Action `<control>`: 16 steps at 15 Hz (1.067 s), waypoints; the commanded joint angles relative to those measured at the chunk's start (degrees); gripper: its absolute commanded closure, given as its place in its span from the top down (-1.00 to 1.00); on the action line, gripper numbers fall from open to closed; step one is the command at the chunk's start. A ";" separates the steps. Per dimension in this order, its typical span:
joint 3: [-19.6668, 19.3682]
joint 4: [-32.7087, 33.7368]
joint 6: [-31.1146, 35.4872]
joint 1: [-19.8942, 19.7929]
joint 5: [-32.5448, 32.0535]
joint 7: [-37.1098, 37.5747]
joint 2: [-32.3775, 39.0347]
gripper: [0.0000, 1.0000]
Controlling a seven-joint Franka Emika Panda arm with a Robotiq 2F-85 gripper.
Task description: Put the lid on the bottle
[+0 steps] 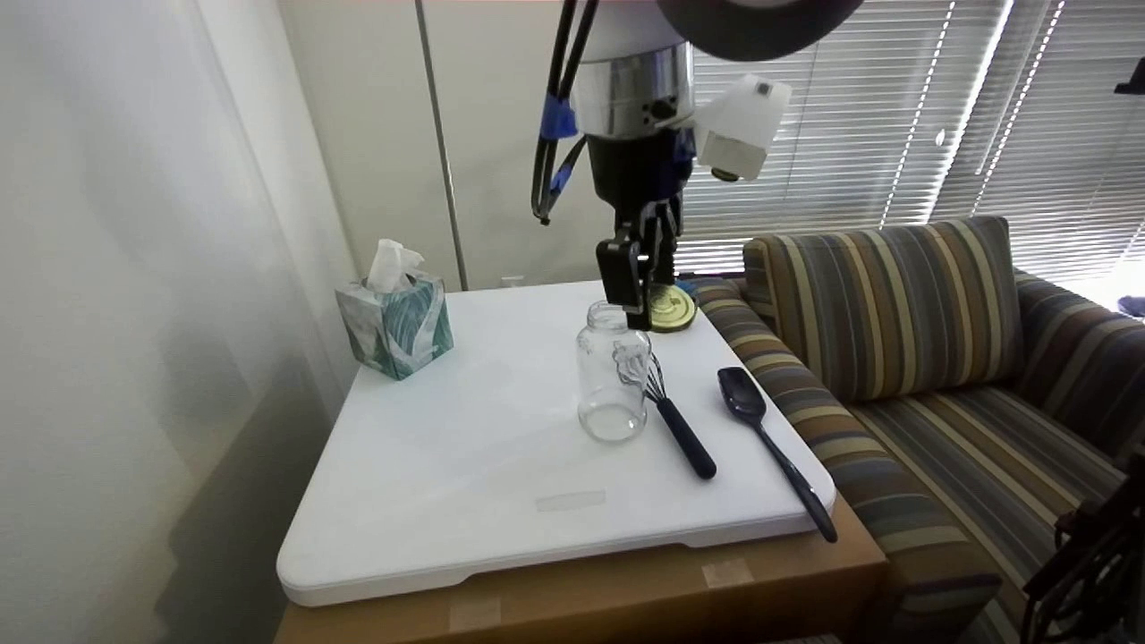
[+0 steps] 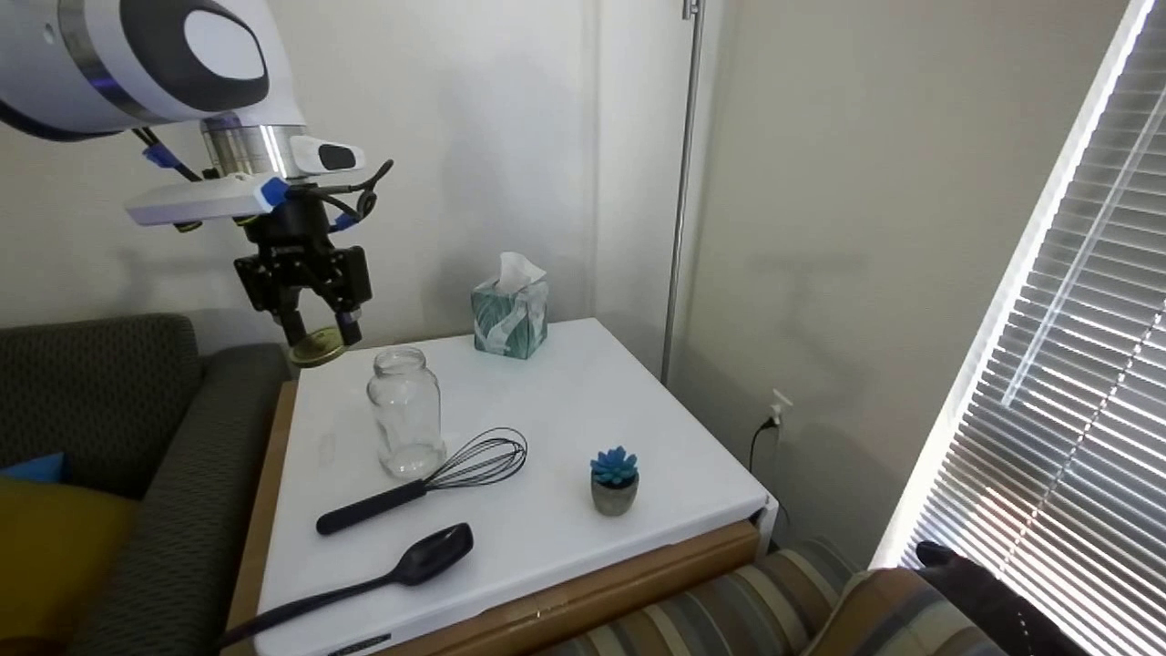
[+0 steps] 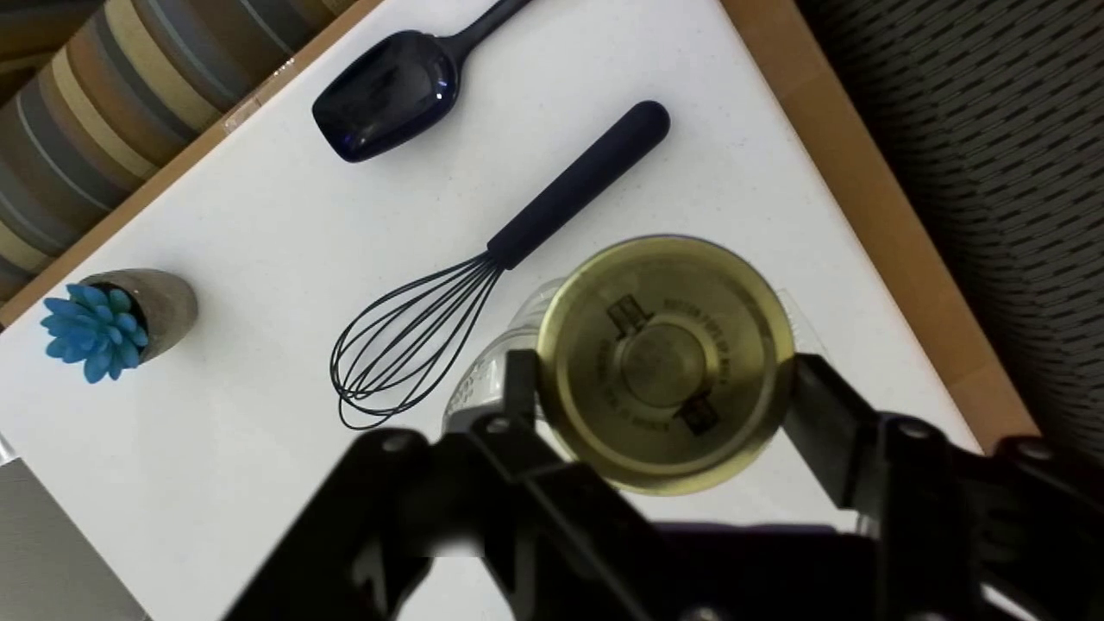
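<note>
In the wrist view, the gripper (image 3: 664,381) is pinching the lid (image 3: 668,364) by opposite sides of its rim. Past it, the clear bottle (image 3: 493,373) is showing only in part, its mouth hidden, so their alignment is going unseen.

In an exterior view, the lid is hanging slightly tilted above the white table (image 2: 547,401), seemingly beside the upright bottle's mouth; descending there would be risking a caught rim and toppled glass. The whisk (image 2: 410,493) is lying just beside the base, the dark spoon (image 2: 387,579) reaching over a corner.

In an exterior view, the widest stretch for moving is lying between the bottle and the edge where the tissue box (image 1: 398,331) is standing, near a far corner. Along the opposite edge the striped armchair (image 1: 948,438) is sitting close, limiting any low swing that way.
</note>
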 commanded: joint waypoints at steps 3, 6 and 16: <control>-0.31 0.09 -0.10 0.31 0.18 -0.11 0.00 0.44; -0.31 0.09 -0.10 0.31 0.18 -0.11 0.00 0.44; -0.37 0.53 -0.18 0.17 0.29 -0.30 0.30 -0.06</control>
